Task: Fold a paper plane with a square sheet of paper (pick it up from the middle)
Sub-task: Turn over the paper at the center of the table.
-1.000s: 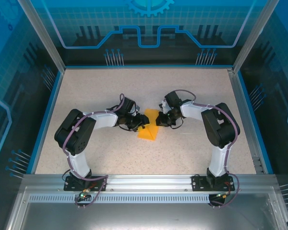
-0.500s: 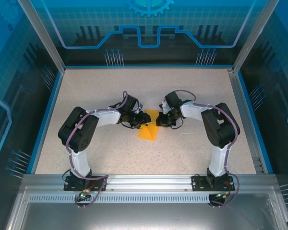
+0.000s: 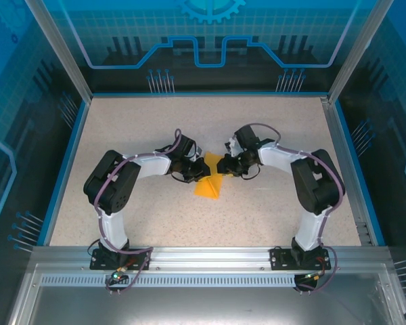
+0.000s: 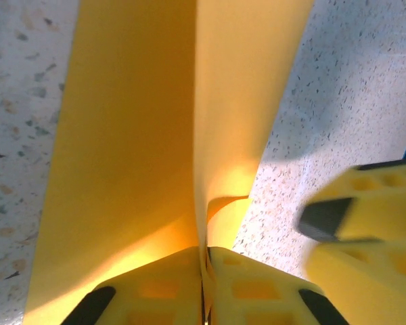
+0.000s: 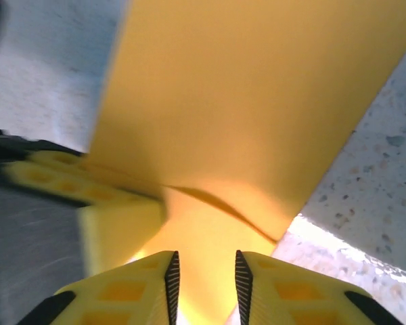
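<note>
The square sheet of paper, bright orange, lies folded into a pointed, plane-like wedge in the middle of the table. My left gripper is at the wedge's upper left. In the left wrist view the left gripper is shut on a raised central fold of the paper. My right gripper is at the wedge's upper right. Seen from the right wrist, the right gripper is open over the paper, with its pads apart and nothing pinched. Each wrist view shows the other gripper's yellow fingers close by.
The speckled table is bounded by blue side rails and a metal rail at the near edge. Both arms bend inward and their grippers nearly meet over the paper.
My left gripper has closed on the paper's raised fold. My right gripper, shut a second ago, has opened and let go, and its arm has shifted slightly.
</note>
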Robot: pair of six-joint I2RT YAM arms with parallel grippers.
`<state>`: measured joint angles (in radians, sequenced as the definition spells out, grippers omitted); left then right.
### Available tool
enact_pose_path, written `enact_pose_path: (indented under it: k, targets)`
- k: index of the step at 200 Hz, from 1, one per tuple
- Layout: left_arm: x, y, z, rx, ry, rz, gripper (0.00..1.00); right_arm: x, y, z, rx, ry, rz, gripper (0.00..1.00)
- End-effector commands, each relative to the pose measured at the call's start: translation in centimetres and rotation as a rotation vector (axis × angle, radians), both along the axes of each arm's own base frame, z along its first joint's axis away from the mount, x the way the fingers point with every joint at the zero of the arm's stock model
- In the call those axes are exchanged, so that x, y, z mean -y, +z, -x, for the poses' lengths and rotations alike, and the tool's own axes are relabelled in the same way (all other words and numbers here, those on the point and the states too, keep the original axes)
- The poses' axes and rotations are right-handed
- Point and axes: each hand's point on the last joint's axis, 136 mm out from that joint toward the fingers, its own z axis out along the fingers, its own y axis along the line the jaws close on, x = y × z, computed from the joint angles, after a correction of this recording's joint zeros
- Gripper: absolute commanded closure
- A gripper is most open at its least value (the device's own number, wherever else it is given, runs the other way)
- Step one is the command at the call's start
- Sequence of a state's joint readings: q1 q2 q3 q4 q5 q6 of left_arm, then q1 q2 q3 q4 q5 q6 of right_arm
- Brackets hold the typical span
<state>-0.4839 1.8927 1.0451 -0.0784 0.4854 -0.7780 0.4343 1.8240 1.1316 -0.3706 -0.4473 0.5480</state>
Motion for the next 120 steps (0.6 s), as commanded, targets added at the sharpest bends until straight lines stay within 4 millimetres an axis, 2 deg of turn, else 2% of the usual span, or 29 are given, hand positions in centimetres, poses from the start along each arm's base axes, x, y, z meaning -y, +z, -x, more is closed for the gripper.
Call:
enact_pose_path:
  k: [1, 12, 32, 72, 94, 120]
  targets:
    - [0.2, 0.7, -0.3, 0.034, -0.029, -0.031, 0.93, 2.0, 3.0, -0.8, 0.061, -0.07, 0.022, 0.64]
    - [0.1, 1.0, -0.5, 0.052, -0.04, -0.047, 0.94, 3.2, 3.2, -0.8, 0.074, -0.108, 0.057, 0.61]
    - [-0.2, 1.9, -0.7, 0.088, -0.062, -0.083, 0.97, 5.2, 4.0, -0.9, 0.114, -0.175, 0.108, 0.49]
    - [-1.8, 6.2, -0.5, 0.205, -0.137, -0.263, 0.98, 8.6, 5.7, -1.1, 0.196, -0.276, 0.21, 0.29]
    - [-3.9, 9.1, -0.5, 0.302, -0.178, -0.451, 0.98, 10.6, 6.3, -1.2, 0.223, -0.343, 0.261, 0.18]
    - [-7.1, 12.5, -1.4, 0.409, -0.171, -0.68, 0.98, 12.5, 6.9, -1.1, 0.254, -0.419, 0.274, 0.07]
